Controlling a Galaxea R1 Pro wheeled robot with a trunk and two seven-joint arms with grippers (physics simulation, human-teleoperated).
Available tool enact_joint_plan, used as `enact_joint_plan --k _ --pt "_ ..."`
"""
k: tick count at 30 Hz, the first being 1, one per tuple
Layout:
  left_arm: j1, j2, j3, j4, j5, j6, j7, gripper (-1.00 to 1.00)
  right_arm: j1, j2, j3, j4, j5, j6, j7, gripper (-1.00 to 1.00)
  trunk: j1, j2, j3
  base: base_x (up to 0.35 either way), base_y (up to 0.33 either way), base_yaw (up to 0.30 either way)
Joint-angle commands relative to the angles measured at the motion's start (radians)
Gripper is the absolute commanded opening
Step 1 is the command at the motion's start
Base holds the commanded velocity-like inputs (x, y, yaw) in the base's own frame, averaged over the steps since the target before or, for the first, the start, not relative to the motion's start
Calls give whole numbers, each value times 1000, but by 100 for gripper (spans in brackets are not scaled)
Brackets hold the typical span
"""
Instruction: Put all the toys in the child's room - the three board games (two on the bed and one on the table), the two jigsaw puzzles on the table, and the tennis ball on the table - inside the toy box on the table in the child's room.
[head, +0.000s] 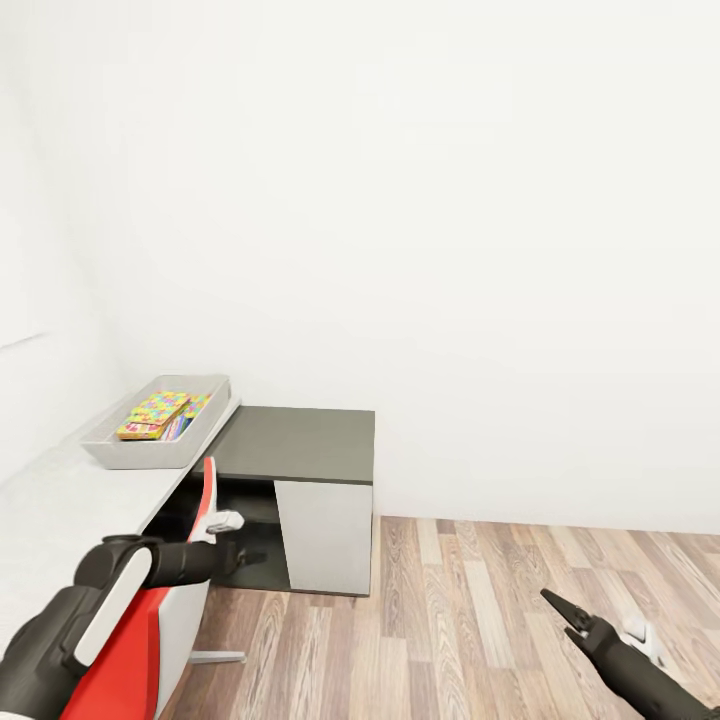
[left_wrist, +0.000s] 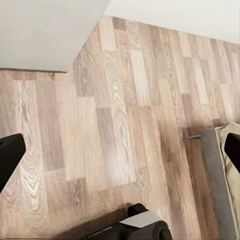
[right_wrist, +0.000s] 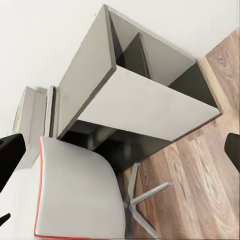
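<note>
Toy box (head: 120, 450) sits at lower left of the head view, on the light grey table (head: 50, 510), which runs along the left wall. Inside it we note a jigsaw puzzle (head: 155, 413) lying flat, with other coloured items partly hidden beneath it; we cannot identify those. Just right of the table stands a lower dark grey cabinet (head: 295, 445), open at the front. A red and white chair (head: 175, 600) stands at the table's edge. The left arm (head: 120, 575) reaches across the lower left; its gripper is hidden, so we cannot tell how its jaws stand. At lower right, the right gripper (head: 565, 612) hangs over the wood floor (head: 450, 620), empty; we cannot tell its jaw spacing from this angle.

In the left wrist view, dark fingertips (left_wrist: 11, 155) at either edge stand well apart, holding nothing, above floor planks. A bed corner (left_wrist: 220, 170) shows at right.

In the right wrist view, fingertips (right_wrist: 10, 157) are likewise spread wide and empty. Beyond them we see the cabinet (right_wrist: 140, 100), the chair (right_wrist: 75, 195) and the toy box (right_wrist: 30, 120) at left.
</note>
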Motion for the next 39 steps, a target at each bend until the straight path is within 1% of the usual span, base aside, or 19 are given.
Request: enact_joint_plan --k 1,5,6,9,14,17,19,22,23,25,28,29,30,32,33,35,36,38,39 --pt "-2 -3 -1 11 -7 2 2 100 -2 -1 13 -1 0 5 -21 100 1 -2 -2 0 0 0" --pt "-3 -11 -2 46 -8 1 26 100 -25 0 68 8 0 5 -89 100 1 -2 -2 0 0 0" --pt "-4 -15 -2 64 -9 0 38 100 -37 -1 94 21 1 4 -118 100 1 -2 -2 0 0 0" --pt "-4 -23 -2 103 -12 -2 60 100 -56 -1 134 54 2 3 -171 100 1 -2 -2 0 0 0" --pt "-4 -29 -3 165 -40 -17 85 100 -68 -1 160 97 4 0 -218 100 1 -2 -2 0 0 0" --pt "-4 -35 -3 221 -78 -81 92 100 -70 0 175 130 19 -3 -231 100 1 -2 -2 0 0 0" --pt "-4 -42 -3 248 -92 -104 93 100 -71 1 178 140 33 -4 -233 100 1 -2 -2 0 0 0" --pt "-4 -61 -4 305 -120 -133 95 100 -71 5 181 159 77 -6 -236 100 1 -2 -2 0 0 0" --pt "-4 -70 -4 332 -138 -143 97 100 -71 7 182 174 106 -7 -237 100 1 -2 -2 0 0 0" --pt "-4 -78 -4 355 -160 -157 98 100 -72 11 183 193 139 -8 -238 100 1 -2 -2 0 0 0" --pt "-4 -97 -3 411 -222 -207 99 100 -73 29 183 254 232 -22 -240 100 1 -2 -2 0 0 0" --pt "-3 -101 -3 426 -234 -218 99 100 -73 33 184 269 251 -32 -240 100 1 -2 -2 0 0 0" --pt "-3 -109 -3 461 -258 -241 99 100 -73 42 187 300 291 -60 -240 100 1 -2 -2 0 0 0" --pt "-3 -118 -3 501 -279 -266 100 100 -73 50 194 333 334 -99 -240 100 1 -2 -2 0 0 0" --pt "-3 -129 -3 545 -299 -297 100 100 -72 57 207 364 377 -142 -241 100 1 -2 -2 0 0 0" --pt "-4 -139 -3 593 -319 -335 101 100 -72 62 223 395 420 -187 -244 100 1 -2 -2 0 0 0" --pt "-4 -150 -3 646 -341 -377 102 100 -72 66 241 432 463 -231 -248 100 1 -2 -2 0 0 0" --pt "-3 -161 -3 701 -365 -423 104 100 -72 69 257 477 502 -275 -255 100 1 -2 -2 0 0 0" --pt "-3 -171 -3 756 -392 -469 112 100 -72 71 270 534 534 -319 -264 100 1 -2 -2 0 0 0"
